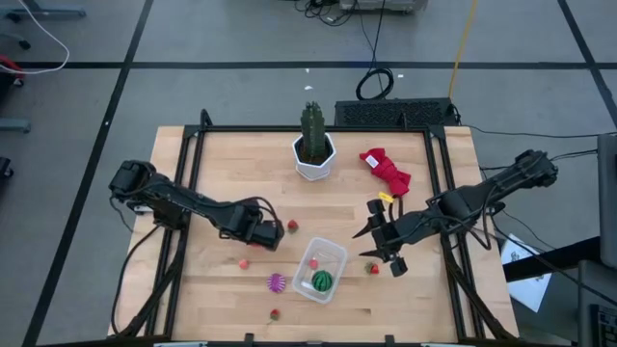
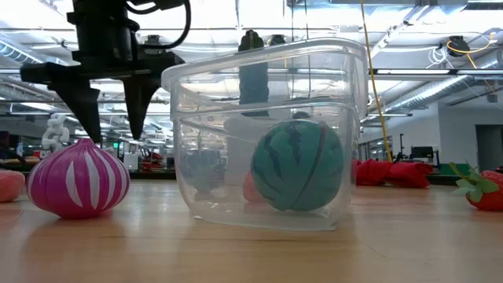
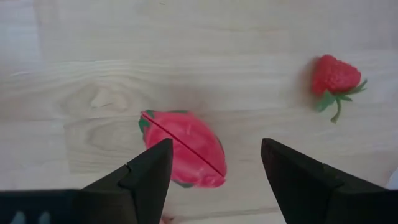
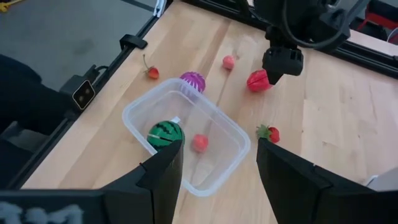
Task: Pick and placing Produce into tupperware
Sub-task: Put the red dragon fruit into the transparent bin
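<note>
- The wooden table carries everything, with a cactus in a white pot at its far edge and a red cloth bundle beside that.
- The left gripper hovers over the larger red piece; its fingers stand apart, straddling the piece without touching it, and hold nothing.
- The right gripper hangs just right of the tupperware, fingers parted and empty.
- The tupperware sits upright near the front middle of the table, its long axis running diagonally, from front-left towards back-right in the high view.
- The green striped ball lies inside it at the front end; a small pink bit lies inside too, nearer the middle.
- The larger red piece lies on the table left of the container, its long axis slanted across the gap between the left fingers.
- The purple spiky piece sits just left of the container's front end.
- A strawberry lies just beyond the left gripper, and another strawberry just right of the container.
- A small pink bit and a tiny red bit lie towards the front edge.
</note>
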Tool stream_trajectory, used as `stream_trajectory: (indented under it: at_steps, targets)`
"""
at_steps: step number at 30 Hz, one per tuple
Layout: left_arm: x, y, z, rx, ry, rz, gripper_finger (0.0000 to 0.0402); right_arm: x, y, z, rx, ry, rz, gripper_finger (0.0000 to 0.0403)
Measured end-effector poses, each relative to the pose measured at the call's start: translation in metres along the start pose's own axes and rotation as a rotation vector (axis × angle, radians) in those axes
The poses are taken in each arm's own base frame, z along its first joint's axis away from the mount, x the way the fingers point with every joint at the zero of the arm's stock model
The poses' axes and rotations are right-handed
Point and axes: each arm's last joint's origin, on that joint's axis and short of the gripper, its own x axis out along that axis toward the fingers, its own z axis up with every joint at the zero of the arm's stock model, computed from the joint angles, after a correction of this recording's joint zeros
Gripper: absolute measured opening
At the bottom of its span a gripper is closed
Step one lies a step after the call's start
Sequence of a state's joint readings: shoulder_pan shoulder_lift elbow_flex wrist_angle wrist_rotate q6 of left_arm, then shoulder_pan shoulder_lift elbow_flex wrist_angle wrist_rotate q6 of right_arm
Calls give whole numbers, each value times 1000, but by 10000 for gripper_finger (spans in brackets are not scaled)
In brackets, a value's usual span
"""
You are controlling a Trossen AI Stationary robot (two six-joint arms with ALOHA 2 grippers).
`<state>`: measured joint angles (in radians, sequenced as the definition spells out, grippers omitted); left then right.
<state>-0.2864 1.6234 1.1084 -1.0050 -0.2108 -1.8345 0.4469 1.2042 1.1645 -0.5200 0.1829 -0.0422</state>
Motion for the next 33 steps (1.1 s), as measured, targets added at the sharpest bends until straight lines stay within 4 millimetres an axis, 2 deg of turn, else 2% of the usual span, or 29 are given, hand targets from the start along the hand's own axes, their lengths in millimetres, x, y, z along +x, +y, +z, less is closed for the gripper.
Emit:
stream_trajectory:
  at_steps: [7, 15, 24, 29, 33]
  targets:
    - [-2, 2, -7, -80, -70, -32, 250, -6, -1, -2, 0, 8, 4, 196]
    - [-4, 0, -12, -99, -104, -90, 271, -7, -1, -10, -23, 88, 8, 196]
    - [-4, 0, -15, -158, -63, -81, 335, -12, -1, -18, -64, 166, 16, 196]
    - [-4, 0, -16, -178, -49, -76, 376, -25, 2, -16, -110, 119, 35, 196]
    - [-4, 1, -16, -231, -47, -77, 391, -41, 2, -16, -116, 71, 45, 196]
